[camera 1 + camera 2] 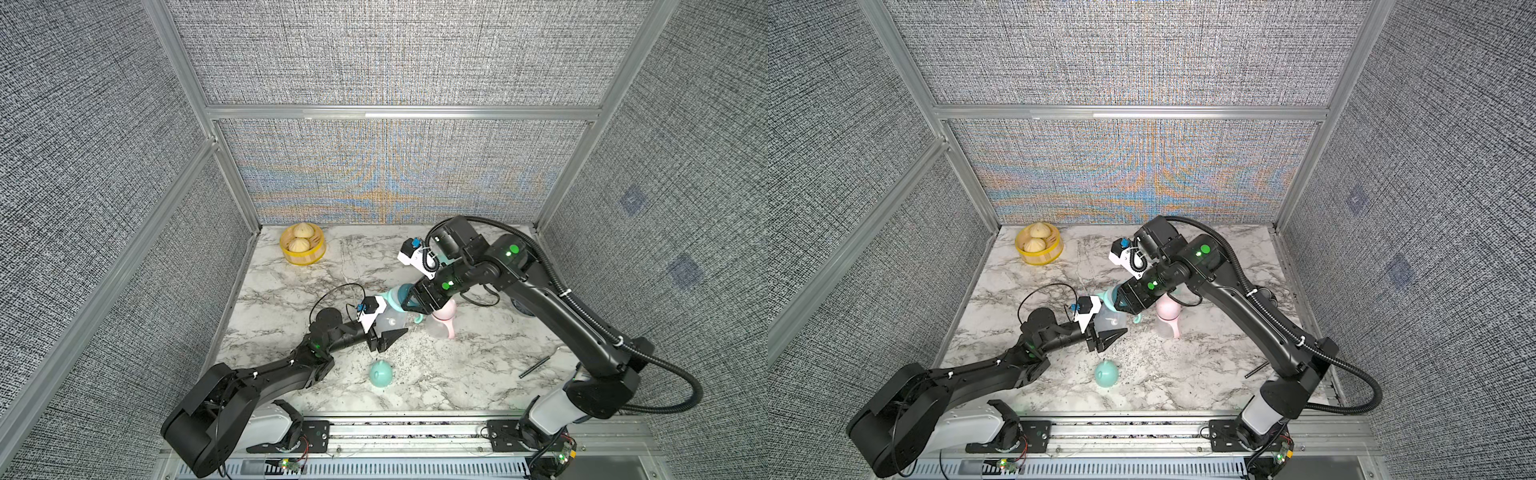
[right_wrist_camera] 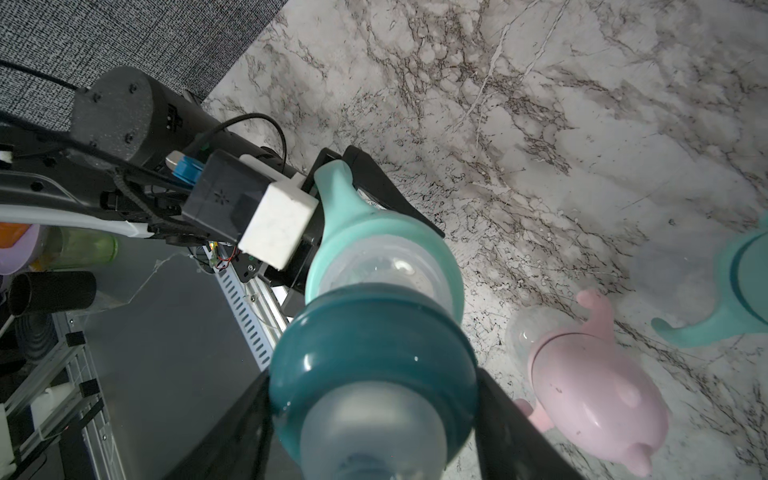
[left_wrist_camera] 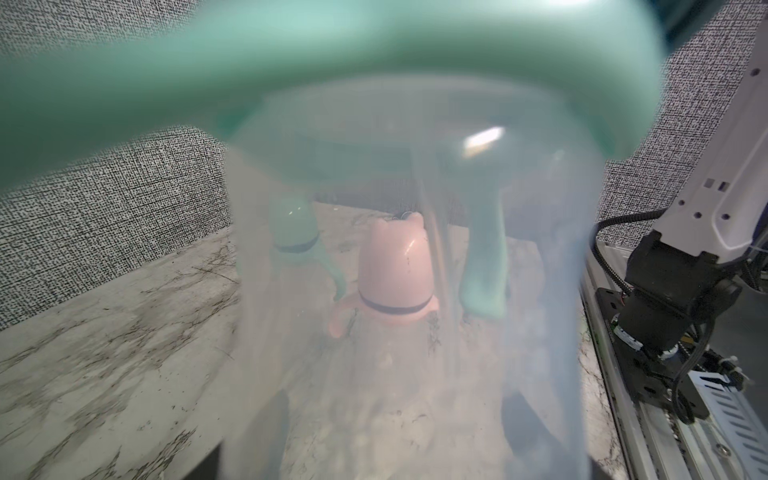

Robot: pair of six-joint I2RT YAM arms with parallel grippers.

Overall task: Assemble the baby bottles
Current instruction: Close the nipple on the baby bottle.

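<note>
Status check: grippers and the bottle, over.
Left gripper shut on clear bottle. Right gripper shut on teal collar, at bottle's neck. Mint cap loose on table, pink bottle close by.

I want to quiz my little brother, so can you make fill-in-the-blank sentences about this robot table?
The yellow basket holds ___ buns.
The ___ arm's fingers squeeze the teal collar.
Beside the standing mint bottle, the other standing bottle's cap is ___.
The left arm's fingers hold a clear ___ with a mint handle ring.
Missing words: two, right, pink, bottle.
</note>
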